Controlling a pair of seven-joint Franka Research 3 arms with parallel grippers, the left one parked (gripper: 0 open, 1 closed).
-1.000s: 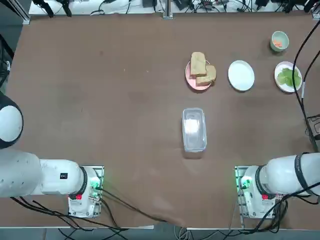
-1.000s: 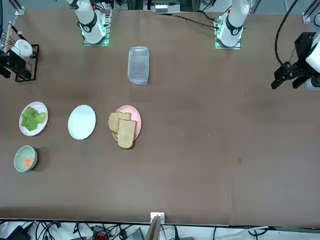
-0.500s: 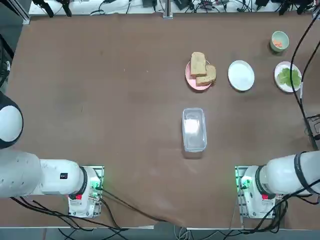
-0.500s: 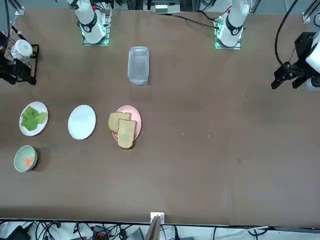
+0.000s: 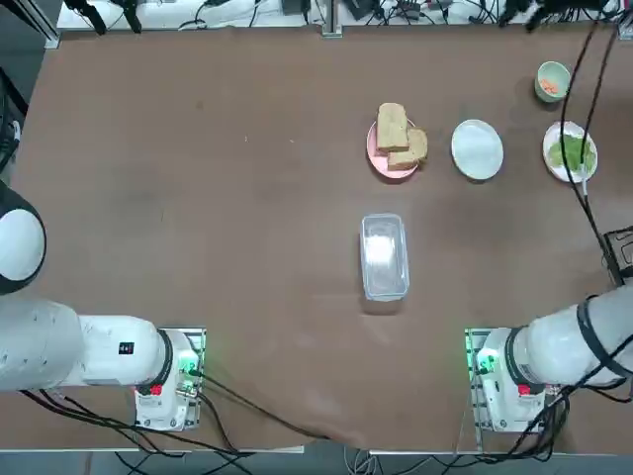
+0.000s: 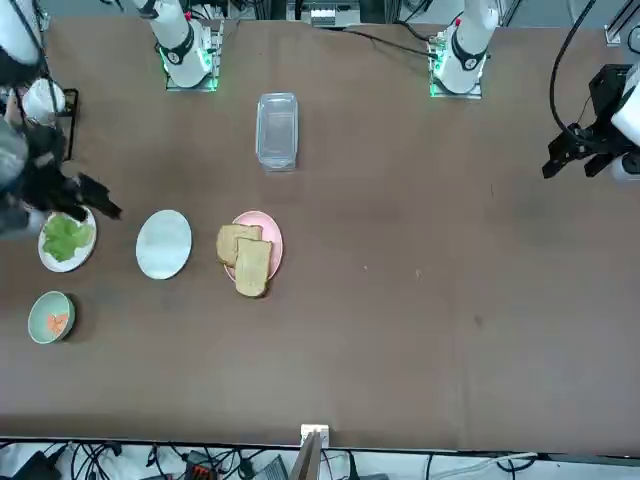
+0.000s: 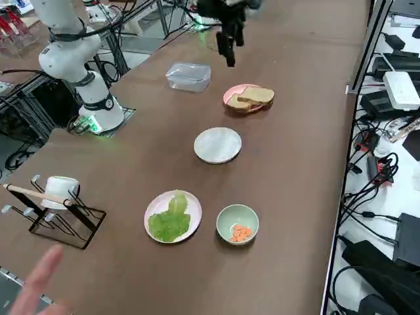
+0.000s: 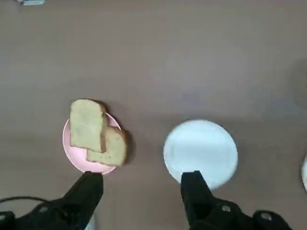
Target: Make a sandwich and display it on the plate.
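Two tan bread slices on a pink plate and the round white plate lie below the right claw (fingers spread, empty).

two tan bread slices overlapping on pink plate, bare white plate just beside

Top and front views face oppositely; wrist view shares the plate.
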